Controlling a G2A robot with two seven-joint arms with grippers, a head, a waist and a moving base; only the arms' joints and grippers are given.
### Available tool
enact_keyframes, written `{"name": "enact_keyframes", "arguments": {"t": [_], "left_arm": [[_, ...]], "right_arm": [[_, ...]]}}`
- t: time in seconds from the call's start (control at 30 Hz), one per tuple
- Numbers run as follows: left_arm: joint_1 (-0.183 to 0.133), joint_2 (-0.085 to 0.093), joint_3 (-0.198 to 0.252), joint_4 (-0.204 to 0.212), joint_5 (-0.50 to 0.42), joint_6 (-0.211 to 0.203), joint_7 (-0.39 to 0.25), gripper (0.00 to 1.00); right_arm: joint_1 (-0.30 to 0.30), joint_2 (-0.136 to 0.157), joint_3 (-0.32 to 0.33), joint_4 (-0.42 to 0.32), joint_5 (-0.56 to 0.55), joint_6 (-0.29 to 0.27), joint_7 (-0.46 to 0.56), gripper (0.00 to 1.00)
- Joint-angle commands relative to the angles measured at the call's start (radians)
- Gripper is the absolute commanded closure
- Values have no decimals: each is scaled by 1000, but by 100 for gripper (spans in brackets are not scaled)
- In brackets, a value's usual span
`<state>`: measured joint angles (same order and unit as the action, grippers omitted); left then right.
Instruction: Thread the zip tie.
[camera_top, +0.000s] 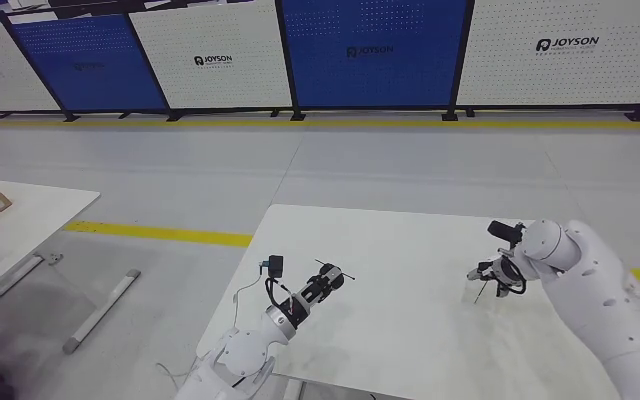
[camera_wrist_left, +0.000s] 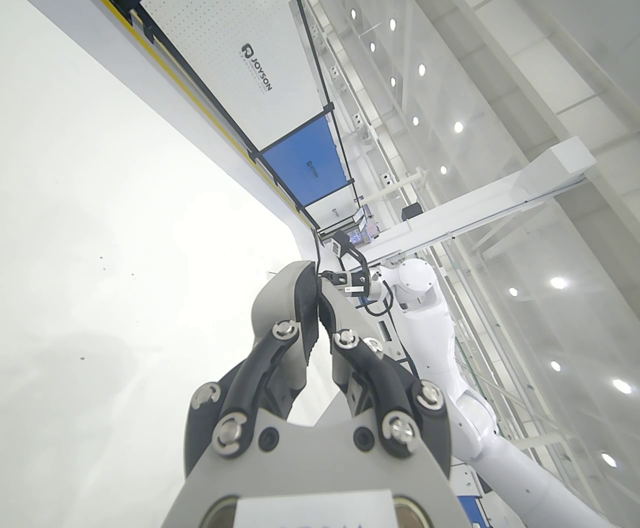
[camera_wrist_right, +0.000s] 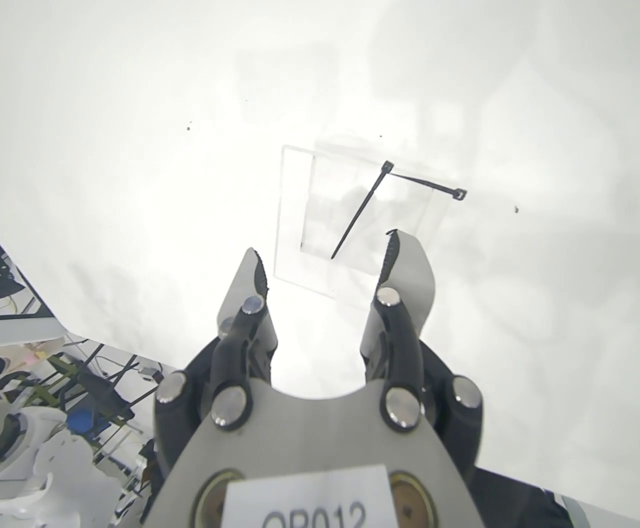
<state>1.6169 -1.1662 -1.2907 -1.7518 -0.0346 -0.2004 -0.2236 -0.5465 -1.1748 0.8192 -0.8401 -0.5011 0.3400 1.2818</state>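
Note:
My left gripper (camera_top: 330, 279) (camera_wrist_left: 317, 280) hangs over the near left part of the white table (camera_top: 400, 320), shut on a thin black zip tie (camera_top: 338, 268) (camera_wrist_left: 316, 247) that sticks out past its fingertips. My right gripper (camera_top: 492, 276) (camera_wrist_right: 324, 245) stands open over the table's right side, nothing between its fingers. Just beyond its fingertips lies a clear plate (camera_wrist_right: 292, 225) with two black zip ties on it: one (camera_wrist_right: 360, 210) slanting toward the gripper, the other (camera_wrist_right: 430, 186) lying across, their ends meeting near one head. One of the ties (camera_top: 482, 292) is a short dark line under the right gripper.
A second white table (camera_top: 40, 210) stands off to the left across a gap of grey floor. Blue and white panels (camera_top: 370, 50) line the back. The stretch of table between the two arms is bare.

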Motion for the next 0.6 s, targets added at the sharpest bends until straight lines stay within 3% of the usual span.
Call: {"name": "enact_keyframes", "arguments": {"t": [0.0, 0.43, 0.57], "left_arm": [[0, 0, 0, 0, 0, 0, 0, 100], [0, 0, 0, 0, 0, 0, 0, 100], [0, 0, 0, 0, 0, 0, 0, 100]], "right_arm": [[6, -7, -2, 20, -1, 0, -5, 54], [44, -65, -35, 129, -9, 0, -13, 69], [54, -76, -40, 158, -11, 0, -12, 69]]}}
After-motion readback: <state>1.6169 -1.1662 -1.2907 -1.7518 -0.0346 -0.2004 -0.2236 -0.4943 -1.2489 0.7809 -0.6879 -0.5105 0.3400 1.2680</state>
